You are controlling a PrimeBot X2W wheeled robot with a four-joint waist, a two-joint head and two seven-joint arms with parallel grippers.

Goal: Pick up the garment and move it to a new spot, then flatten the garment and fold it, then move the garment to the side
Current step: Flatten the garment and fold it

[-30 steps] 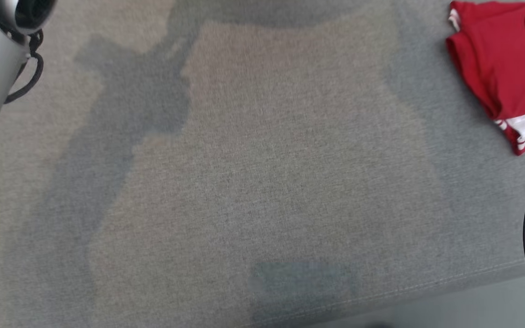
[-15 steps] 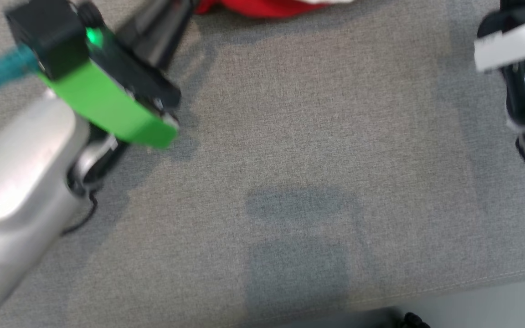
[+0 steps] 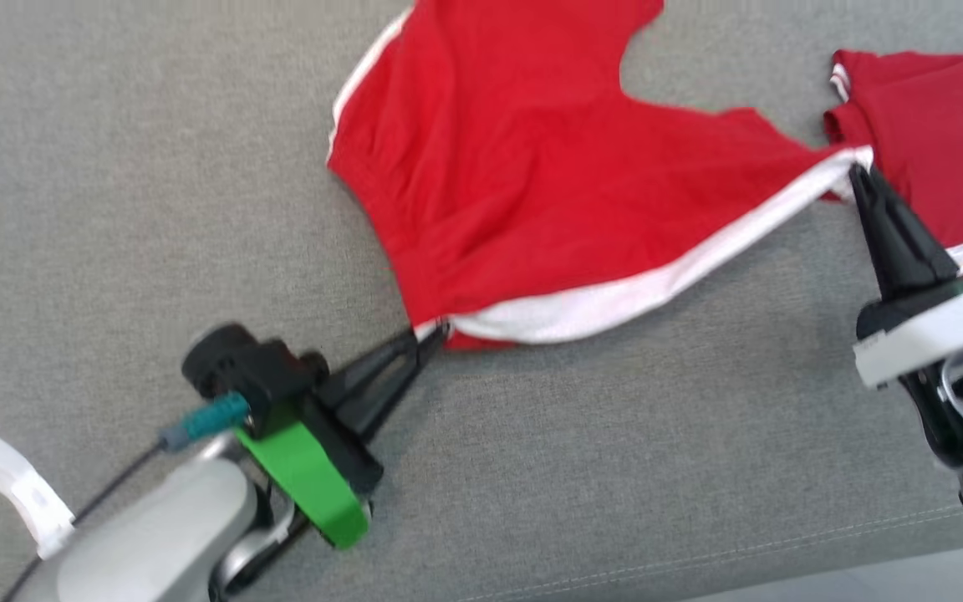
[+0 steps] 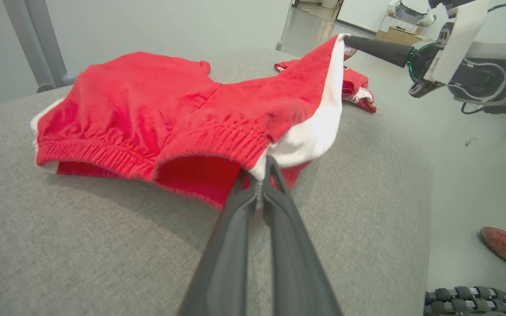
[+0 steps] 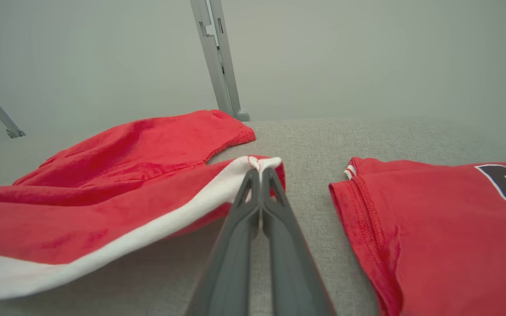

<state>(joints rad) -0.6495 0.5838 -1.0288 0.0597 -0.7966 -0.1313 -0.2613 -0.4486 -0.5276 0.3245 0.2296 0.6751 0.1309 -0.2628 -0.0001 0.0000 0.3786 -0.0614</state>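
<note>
Fingers [image 3: 381,380] of the left gripper [image 3: 438,332] pinch the waistband corner of the red shorts with white side stripe [image 3: 532,167]. The right gripper [image 3: 856,171] pinches the stripe's hem end. This stretches that edge, probably for flattening, while the rest lies on the grey fabric worktop [image 3: 114,167].

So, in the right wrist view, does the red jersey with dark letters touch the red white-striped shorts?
No, bare grey cloth surface lies between the red lettered jersey and the red white-striped shorts.
</note>
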